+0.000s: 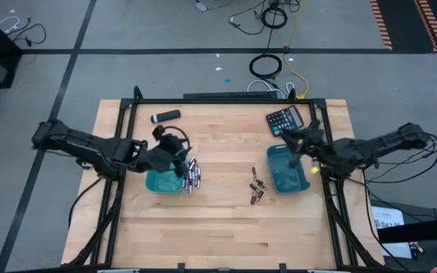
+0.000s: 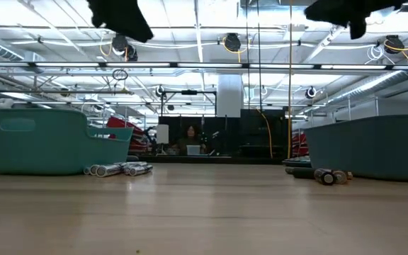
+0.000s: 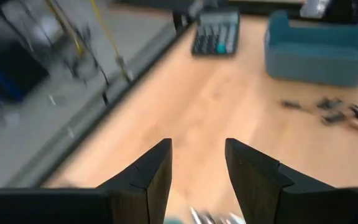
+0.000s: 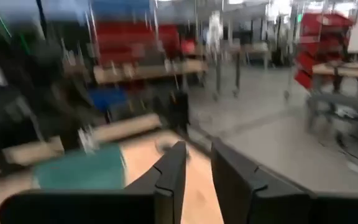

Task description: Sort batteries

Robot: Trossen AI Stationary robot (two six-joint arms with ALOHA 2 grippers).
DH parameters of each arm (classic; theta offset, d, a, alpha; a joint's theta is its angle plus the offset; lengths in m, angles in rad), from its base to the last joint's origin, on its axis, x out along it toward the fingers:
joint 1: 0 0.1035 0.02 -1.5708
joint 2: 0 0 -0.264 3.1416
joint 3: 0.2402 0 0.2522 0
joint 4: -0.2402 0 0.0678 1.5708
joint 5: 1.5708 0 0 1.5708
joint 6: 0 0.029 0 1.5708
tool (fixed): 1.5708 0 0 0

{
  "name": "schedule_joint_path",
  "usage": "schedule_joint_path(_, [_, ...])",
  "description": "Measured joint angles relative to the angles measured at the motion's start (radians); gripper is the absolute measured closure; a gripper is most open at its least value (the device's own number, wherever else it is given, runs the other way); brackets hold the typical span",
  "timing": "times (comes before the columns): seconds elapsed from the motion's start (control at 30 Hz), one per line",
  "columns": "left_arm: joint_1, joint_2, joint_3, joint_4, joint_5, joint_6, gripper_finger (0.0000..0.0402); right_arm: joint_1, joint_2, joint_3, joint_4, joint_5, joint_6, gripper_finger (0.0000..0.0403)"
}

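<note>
Silvery-grey batteries (image 1: 190, 176) lie in a heap on the table, against the right side of the left teal tray (image 1: 163, 183). Shorter dark batteries (image 1: 256, 189) are scattered left of the right teal tray (image 1: 288, 170). My left gripper (image 1: 179, 145) hovers above the left tray's far edge. It is open, with nothing between its fingers (image 3: 151, 177), and the silvery batteries (image 3: 213, 216) show just below them. My right gripper (image 1: 293, 139) hangs over the right tray's far left corner. It is slightly open (image 4: 197, 155) and empty.
A black calculator (image 1: 284, 119) lies at the far right, just beyond the right tray. A black marker-like cylinder (image 1: 165, 116) lies at the far left. Bare wood spreads between the trays and toward the near edge. In the low view both arms (image 2: 122, 18) stay high above the table.
</note>
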Motion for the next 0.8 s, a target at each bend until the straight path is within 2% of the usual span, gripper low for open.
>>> schedule_joint_path(0.17, [-0.125, 0.086, 0.108, -0.276, 0.012, -0.297, 0.0240, 0.000, 0.120, 0.122, -0.190, 0.018, 0.052, 0.0322])
schedule_joint_path(0.33, [-0.230, 0.180, 0.167, -0.430, 0.025, -0.508, 0.0240, 0.000, 0.158, 0.127, -0.220, 0.018, -0.013, 0.0322])
schedule_joint_path(0.63, [-0.385, 0.247, 0.220, -0.396, 0.155, -0.638, 0.0240, 0.000, 0.127, 0.128, -0.217, 0.013, -0.080, 0.0325])
schedule_joint_path(0.8, [-0.437, 0.270, 0.220, -0.379, 0.178, -0.744, 0.0240, 0.003, 0.116, 0.128, -0.219, 0.012, -0.098, 0.0325])
